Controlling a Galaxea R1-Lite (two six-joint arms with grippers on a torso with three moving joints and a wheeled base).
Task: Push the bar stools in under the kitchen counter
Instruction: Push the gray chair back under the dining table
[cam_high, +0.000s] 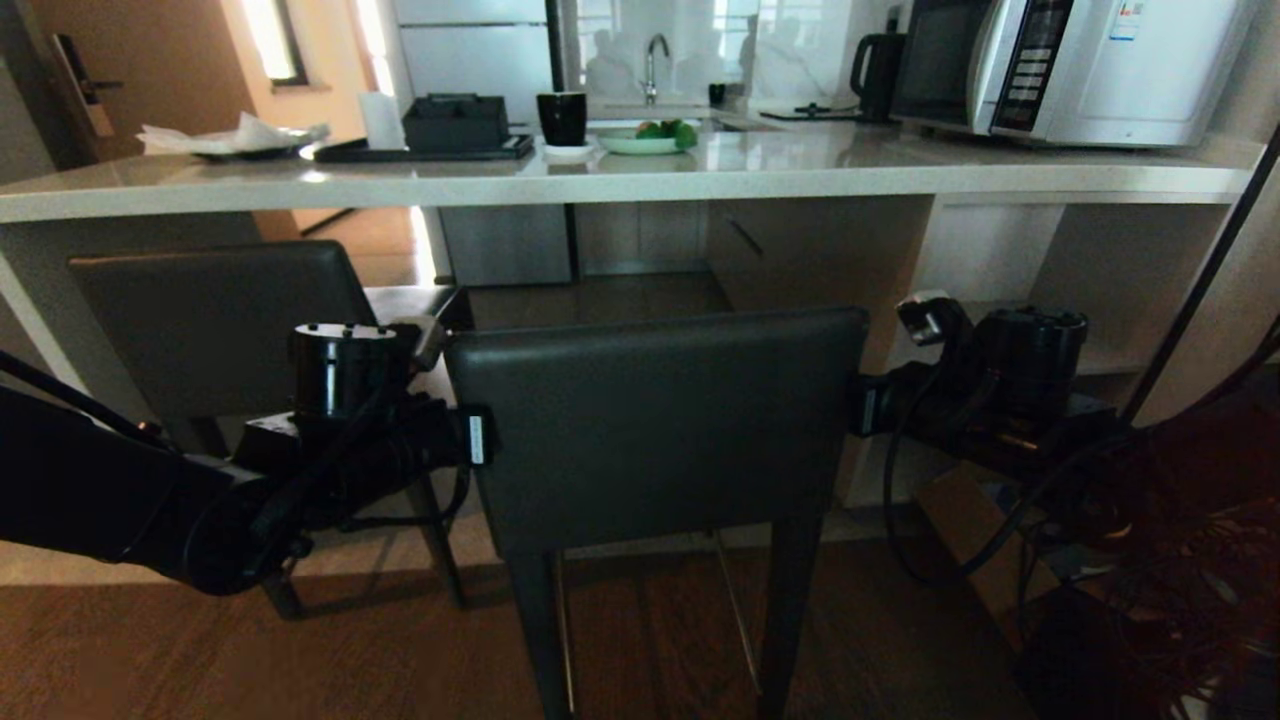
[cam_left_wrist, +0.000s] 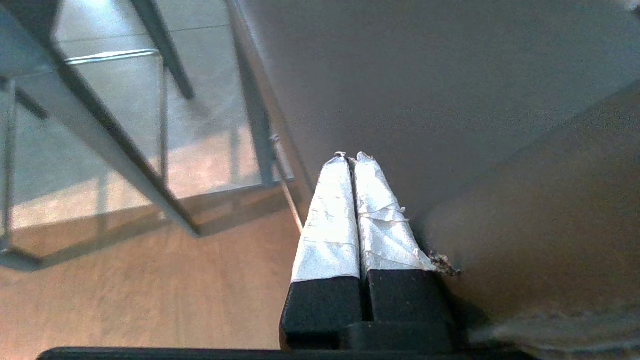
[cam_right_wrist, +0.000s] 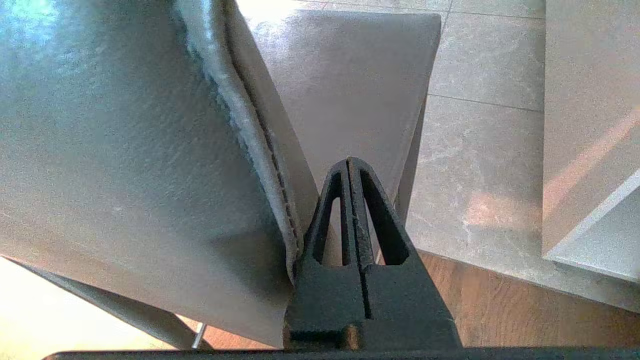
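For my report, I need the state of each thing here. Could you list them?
near bar stool: upright, standing back from the counter, not pushed under
far bar stool: upright, seat partly under the counter
kitchen counter: bears dishes and appliances
left gripper: shut, beside the near stool's backrest
right gripper: shut, at the backrest's other side

A microwave (cam_high: 1075, 62) at the right end, a black kettle (cam_high: 878, 75), a green-filled plate (cam_high: 645, 139), a black cup (cam_high: 562, 118) and a dark tray (cam_high: 425, 152) leftward.
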